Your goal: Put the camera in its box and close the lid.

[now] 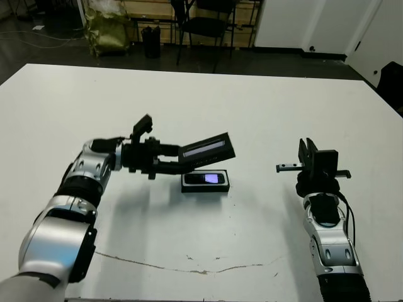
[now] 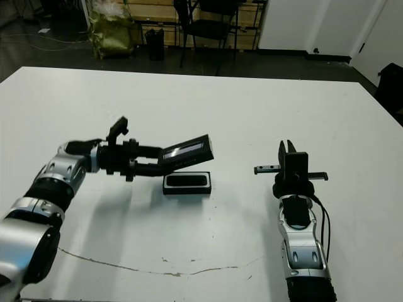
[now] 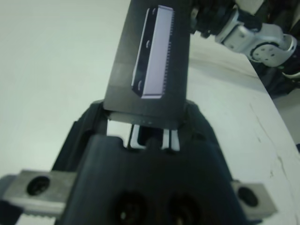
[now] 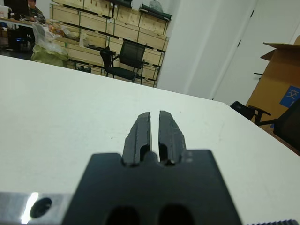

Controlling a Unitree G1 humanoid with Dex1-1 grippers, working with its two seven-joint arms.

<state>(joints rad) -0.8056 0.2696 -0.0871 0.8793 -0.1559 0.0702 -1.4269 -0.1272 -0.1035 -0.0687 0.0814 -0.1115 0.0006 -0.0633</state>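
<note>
Left tool gripping lid, tilting just above box holding camera; long axes nearly aligning. Right tool resting closed, well apart.

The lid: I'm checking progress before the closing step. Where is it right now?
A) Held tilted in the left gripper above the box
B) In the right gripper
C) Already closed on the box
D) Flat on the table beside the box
A: the left gripper holds the lid tilted above the open box.

white table; black chair, yellow-green bag, wooden crates beyond.
</note>
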